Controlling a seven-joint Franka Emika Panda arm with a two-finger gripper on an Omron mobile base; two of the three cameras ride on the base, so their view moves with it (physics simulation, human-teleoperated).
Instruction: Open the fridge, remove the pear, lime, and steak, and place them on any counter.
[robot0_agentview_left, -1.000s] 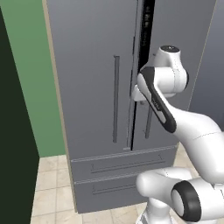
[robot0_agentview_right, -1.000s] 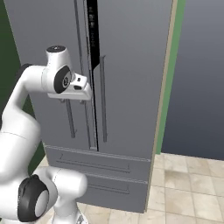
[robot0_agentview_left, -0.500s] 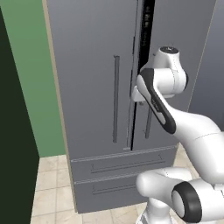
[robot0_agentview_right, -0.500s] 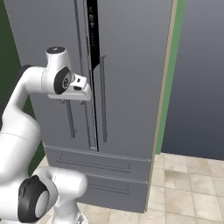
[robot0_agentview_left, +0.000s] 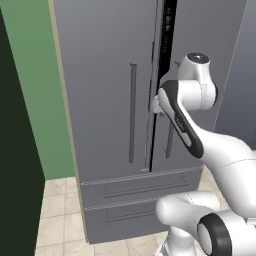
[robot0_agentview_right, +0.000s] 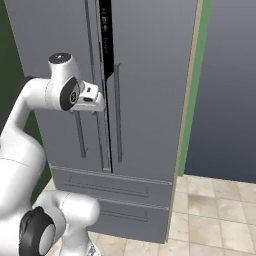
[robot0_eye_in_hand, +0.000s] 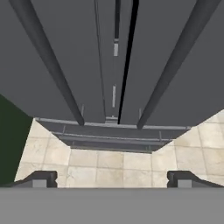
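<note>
**Green walls, shut fridge, wide jaws**

Left base view: the fridge (robot0_agentview_left: 107, 100) stands closed, arm at its centre strip.

Right base view: the gripper (robot0_agentview_right: 95, 102) hovers between the two doors' handles (robot0_agentview_right: 79, 135).

Hand view: fingertips (robot0_eye_in_hand: 41, 179) spread wide, holding nothing; I'd centre one bar between them before closing.

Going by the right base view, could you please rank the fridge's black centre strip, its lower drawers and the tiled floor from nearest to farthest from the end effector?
1. The black centre strip, just beside the open end effector, between the fridge doors.
2. The lower drawers, below the doors.
3. The tiled floor, lower right, beyond the fridge's base.
</note>
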